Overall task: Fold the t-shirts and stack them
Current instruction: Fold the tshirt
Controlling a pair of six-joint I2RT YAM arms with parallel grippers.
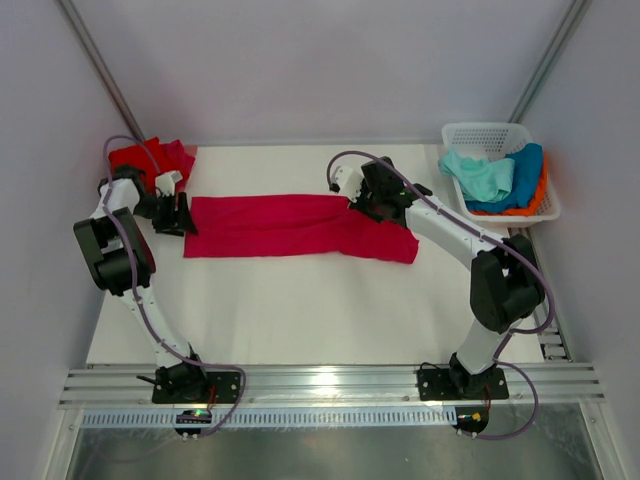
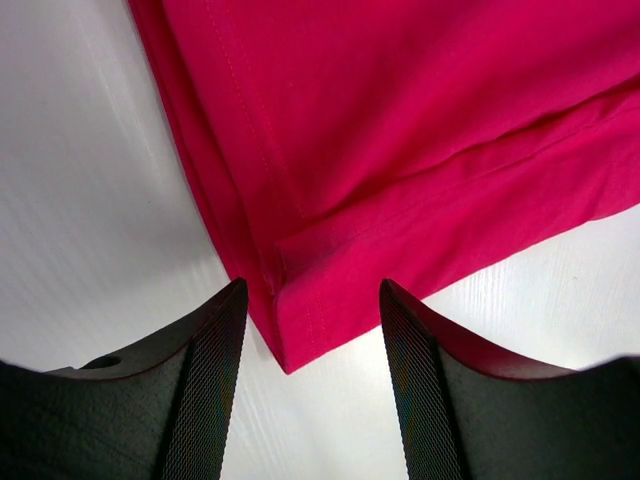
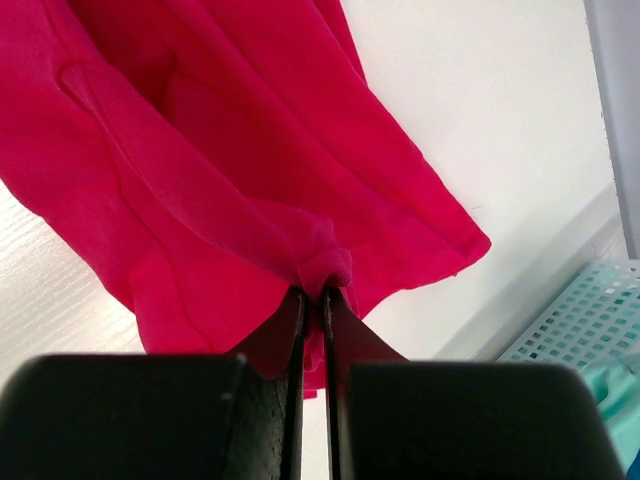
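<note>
Clamped tight in the foreground, the right gripper [image 3: 312, 292] bunches a fold of the pink shirt [image 3: 250, 150] between its black fingers, drawing the cloth up into a peak above the white table [image 3: 500, 100], apparently to carry that end across for the next fold; at the opposite end the left gripper [image 2: 312, 283] stands spread wide, its jaws straddling the hemmed corner without closing on it, seemingly lined up to take hold so both ends can move together. From overhead the pink shirt lies as a long band across the middle of the table between the two arms, already narrowed lengthwise. A red shirt [image 1: 150, 157] sits folded in the far left corner, likely the start of the stack, while a mint-green shirt [image 1: 480, 175], a blue shirt [image 1: 522, 170] and an orange shirt [image 1: 543, 200] wait heaped in the white basket [image 1: 485, 130] at far right
</note>
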